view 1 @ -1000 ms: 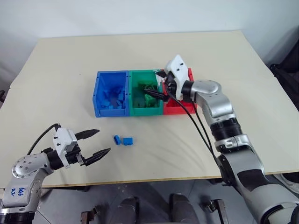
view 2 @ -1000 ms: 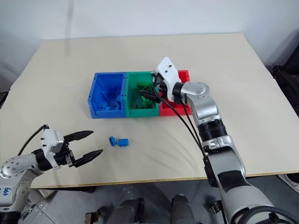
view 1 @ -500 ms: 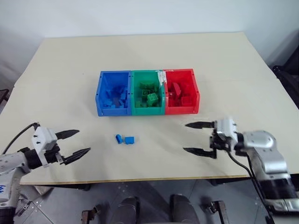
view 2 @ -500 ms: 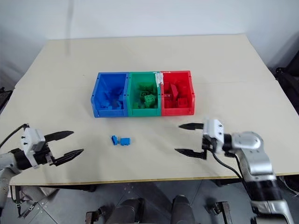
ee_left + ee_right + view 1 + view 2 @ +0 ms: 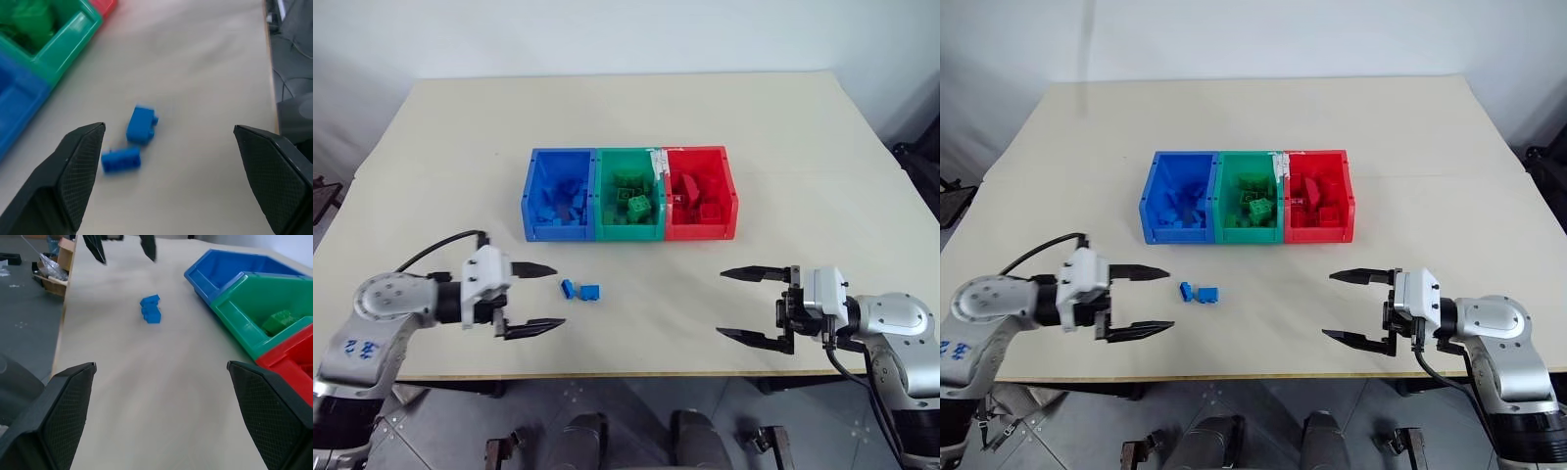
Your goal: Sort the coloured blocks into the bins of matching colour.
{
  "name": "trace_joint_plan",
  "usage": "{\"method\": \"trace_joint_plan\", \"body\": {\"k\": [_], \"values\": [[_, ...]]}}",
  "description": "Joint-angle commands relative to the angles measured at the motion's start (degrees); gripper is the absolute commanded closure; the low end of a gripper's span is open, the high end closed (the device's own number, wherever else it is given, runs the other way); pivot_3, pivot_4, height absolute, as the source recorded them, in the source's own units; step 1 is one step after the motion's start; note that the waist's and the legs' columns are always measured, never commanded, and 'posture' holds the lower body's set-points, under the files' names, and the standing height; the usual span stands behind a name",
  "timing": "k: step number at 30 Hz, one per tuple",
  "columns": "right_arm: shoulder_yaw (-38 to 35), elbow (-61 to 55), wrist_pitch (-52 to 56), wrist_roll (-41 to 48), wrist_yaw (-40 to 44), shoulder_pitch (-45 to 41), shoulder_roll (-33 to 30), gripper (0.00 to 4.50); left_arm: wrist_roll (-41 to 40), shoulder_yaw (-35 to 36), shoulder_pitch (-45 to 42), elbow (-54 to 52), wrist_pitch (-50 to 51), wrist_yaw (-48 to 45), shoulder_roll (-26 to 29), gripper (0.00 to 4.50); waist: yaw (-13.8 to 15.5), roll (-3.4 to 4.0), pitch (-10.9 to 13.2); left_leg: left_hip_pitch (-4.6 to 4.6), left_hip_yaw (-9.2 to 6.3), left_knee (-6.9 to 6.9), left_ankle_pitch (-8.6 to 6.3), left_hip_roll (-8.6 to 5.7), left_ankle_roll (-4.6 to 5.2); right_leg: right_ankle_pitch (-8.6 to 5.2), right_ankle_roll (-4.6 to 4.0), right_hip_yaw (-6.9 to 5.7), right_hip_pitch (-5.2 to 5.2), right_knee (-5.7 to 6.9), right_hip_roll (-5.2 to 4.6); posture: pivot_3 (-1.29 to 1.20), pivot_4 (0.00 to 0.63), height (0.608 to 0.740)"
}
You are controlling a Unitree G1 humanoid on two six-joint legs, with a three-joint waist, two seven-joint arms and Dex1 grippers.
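Observation:
Two small blue blocks [image 5: 568, 288] [image 5: 589, 292] lie side by side on the table in front of the bins. The blue bin [image 5: 556, 231], green bin [image 5: 628, 233] and red bin [image 5: 701, 233] stand joined in a row, each holding blocks of its own colour, with a green block [image 5: 638, 206] on top. My left gripper [image 5: 558, 296] is open just left of the two blue blocks, pointing at them, which also lie between its fingers in the left wrist view [image 5: 142, 125]. My right gripper [image 5: 721, 304] is open and empty at the near right, pointing left.
The beige table [image 5: 803, 157] ends just behind both grippers at its near edge. Beyond the table's left edge, the right wrist view shows a cardboard box [image 5: 58, 269] on the floor.
My right arm has pulled back from over the green bin to the table's near right side. My left gripper has swung right, close to the blue blocks. The camera shifted slightly.

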Motion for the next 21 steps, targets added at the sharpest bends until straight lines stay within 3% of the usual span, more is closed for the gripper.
{"method": "trace_joint_plan", "body": {"k": [1, 6, 14, 17, 21], "values": [[-2.1, -3.5, 0.8, 1.4, -2.2, 1.1, -0.9, 0.02, 5.6, -6.9, -5.0, -2.6, 5.1, 2.8, -0.1, 0.0, 0.0, 0.0, 0.0, 0.0, 0.0, 0.01, 0.0, -0.02, 0.0, 0.0, 0.0, 0.0, 0.01, 0.01, 0.0, 0.0, 0.15, 0.74], [-2.8, -8.4, 3.2, 2.5, -4.8, 3.2, -1.4, 0.02, 14.2, -16.5, -12.3, 1.5, 7.6, 3.5, -0.8, 0.0, 0.1, -0.01, 0.0, -0.03, 0.0, 0.03, 0.0, -0.06, 0.0, 0.0, 0.0, 0.0, 0.01, 0.0, 0.04, 0.0, 0.15, 0.74], [-3.4, -17.0, 8.4, 5.3, -9.9, 6.2, -1.8, 0.02, 19.0, -21.5, -16.8, 8.5, 5.2, 3.3, -6.0, 0.0, 0.3, -0.04, 0.0, -0.11, -0.04, 0.21, -0.01, -0.06, 0.03, 0.0, 0.01, -0.03, 0.0, 0.03, 0.07, 0.0, 0.15, 0.74], [-3.5, -19.4, 9.8, 6.3, -10.7, 7.5, -2.3, 0.0, 20.1, -22.1, -17.9, 10.0, 5.7, 3.9, -7.9, 0.64, 0.8, -0.04, 0.0, -0.12, -0.06, 0.4, -0.06, -0.09, 0.1, 0.05, 0.1, -0.03, 0.09, 0.02, 0.07, 0.0, 0.15, 0.74], [-3.3, -20.7, 10.4, 6.6, -11.1, 8.0, -2.6, 0.0, 21.5, -22.8, -18.5, 11.3, 5.7, 3.6, -8.4, 1.83, 1.5, -0.04, 0.0, -0.06, -0.06, 0.52, -0.07, -0.09, 0.12, 0.08, 0.15, -0.03, 0.25, -0.01, 0.07, 0.0, 0.15, 0.74]]}}
